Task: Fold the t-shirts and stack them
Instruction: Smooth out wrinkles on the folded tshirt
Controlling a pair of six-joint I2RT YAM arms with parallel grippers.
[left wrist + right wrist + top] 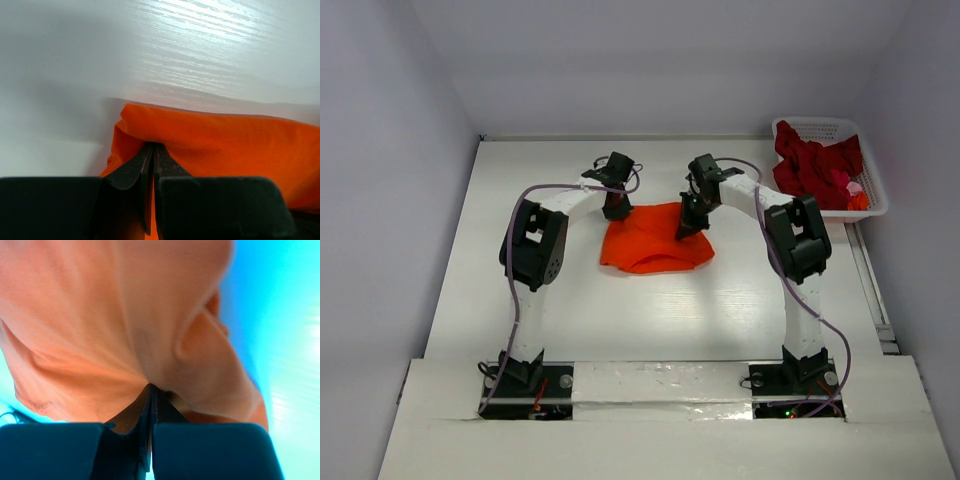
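The bright orange t-shirt (pixel 655 240) lies bunched and partly folded in the middle of the table. My left gripper (pixel 617 208) is shut on its far left edge; in the left wrist view the jaws (pixel 153 146) pinch a fold of the orange cloth (pixel 225 145). My right gripper (pixel 688 226) is shut on the shirt's far right part and lifts it a little; in the right wrist view the cloth (pixel 125 320) hangs from the closed fingertips (pixel 151 386). Dark red t-shirts (pixel 815 165) lie heaped in the basket.
The white latticed plastic basket (pixel 872 200) stands at the back right corner of the table, with a small pink and orange bit by the red cloth. White walls close in the table at the back and sides.
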